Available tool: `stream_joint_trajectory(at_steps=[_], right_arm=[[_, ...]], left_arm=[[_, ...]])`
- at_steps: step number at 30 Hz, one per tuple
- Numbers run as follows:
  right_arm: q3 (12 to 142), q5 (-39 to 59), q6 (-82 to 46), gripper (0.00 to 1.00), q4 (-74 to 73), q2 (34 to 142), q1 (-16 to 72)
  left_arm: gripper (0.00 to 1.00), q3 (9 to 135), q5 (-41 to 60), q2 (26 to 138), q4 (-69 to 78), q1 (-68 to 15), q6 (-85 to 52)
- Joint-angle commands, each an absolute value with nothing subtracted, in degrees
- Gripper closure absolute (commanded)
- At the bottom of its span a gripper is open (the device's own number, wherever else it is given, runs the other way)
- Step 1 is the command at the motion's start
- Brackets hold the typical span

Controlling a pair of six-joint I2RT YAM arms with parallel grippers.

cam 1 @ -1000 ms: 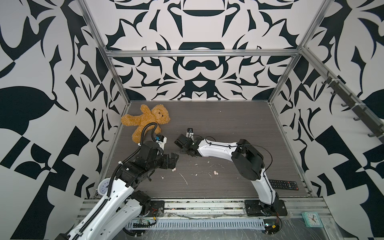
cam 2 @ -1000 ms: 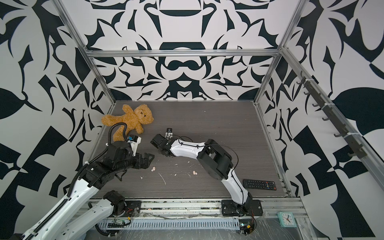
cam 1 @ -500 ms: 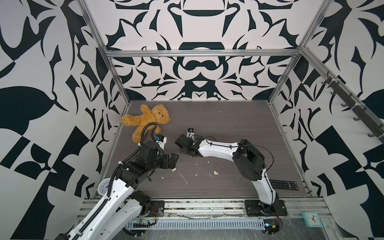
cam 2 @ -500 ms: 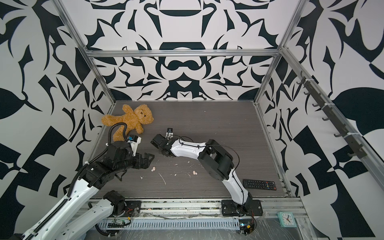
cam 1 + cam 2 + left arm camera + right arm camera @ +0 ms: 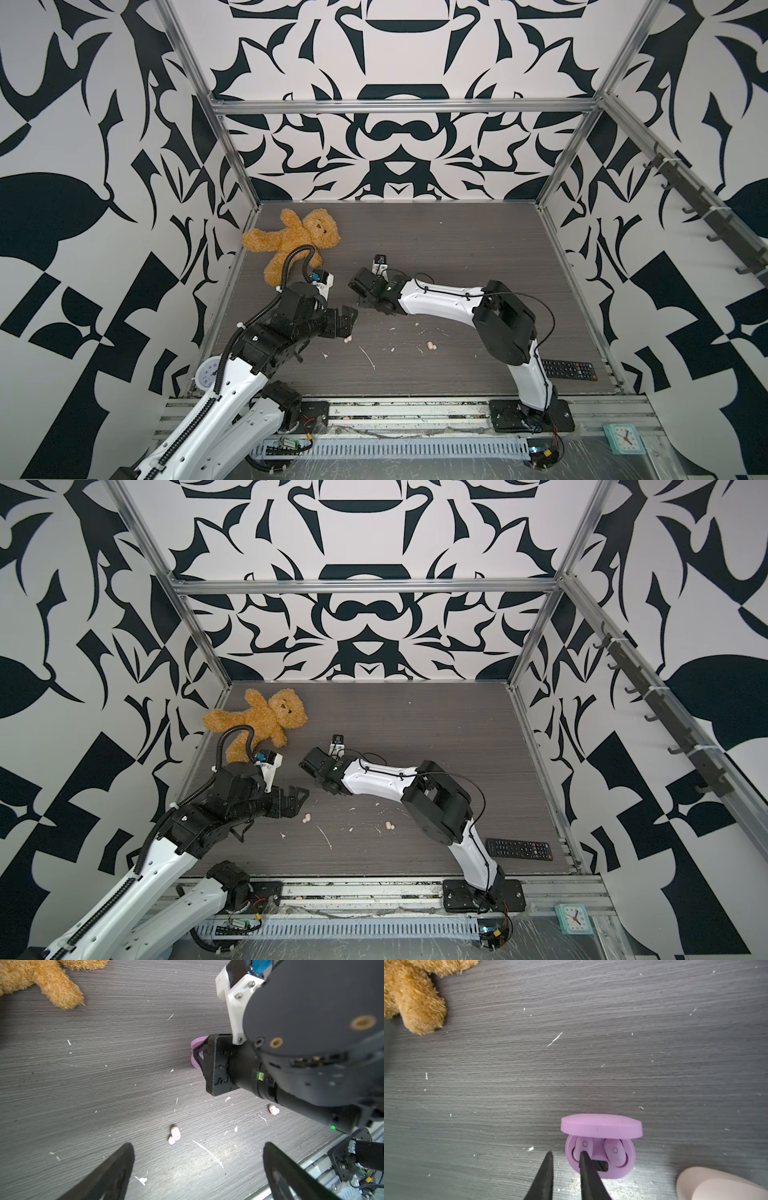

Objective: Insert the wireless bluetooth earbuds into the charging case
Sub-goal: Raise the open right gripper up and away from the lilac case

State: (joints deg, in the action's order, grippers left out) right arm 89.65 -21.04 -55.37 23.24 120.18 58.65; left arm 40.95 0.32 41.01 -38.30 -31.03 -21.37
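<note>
A lilac charging case stands open on the dark table, with two lilac earbuds seated in its wells. My right gripper hovers over the case's edge with its jaws a narrow gap apart. One fingertip touches the nearer seated earbud; the other is outside the case. A peach case shows at the frame's corner. Two peach earbuds lie loose on the table, one just in front of my wide-open left gripper, one further right. The left wrist view shows both peach earbuds.
A brown teddy bear lies at the back left. A black remote rests at the front right near the table edge. White scraps are scattered between the arms. The right arm's body looms close to my left gripper.
</note>
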Motion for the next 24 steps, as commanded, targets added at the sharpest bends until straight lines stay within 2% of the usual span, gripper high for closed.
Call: stream_joint_trajectory(at_steps=[1, 10, 14, 20, 24], right_arm=[[89.5, -21.9, -55.7, 0.75, 22.9, 117.8, 59.0], [88.4, -19.3, -52.6, 0.73, 20.2, 117.1, 59.2], [85.3, -17.8, -51.3, 0.62, 16.2, 113.8, 59.5], [83.7, -16.4, -49.6, 0.56, 15.1, 109.3, 59.5], [81.6, -15.9, -47.7, 0.43, 14.0, 105.3, 59.5]], left_arm=[[0.01, 40.5, 1.0, 40.7, -37.7, -31.2, -21.1], [0.01, 40.6, 0.8, 40.6, -37.7, -31.1, -21.1], [0.01, 40.7, -0.2, 40.1, -37.7, -31.1, -21.2], [0.01, 41.0, -0.4, 39.4, -38.0, -31.1, -20.7], [0.01, 41.7, -0.7, 39.4, -38.6, -31.2, -20.0]])
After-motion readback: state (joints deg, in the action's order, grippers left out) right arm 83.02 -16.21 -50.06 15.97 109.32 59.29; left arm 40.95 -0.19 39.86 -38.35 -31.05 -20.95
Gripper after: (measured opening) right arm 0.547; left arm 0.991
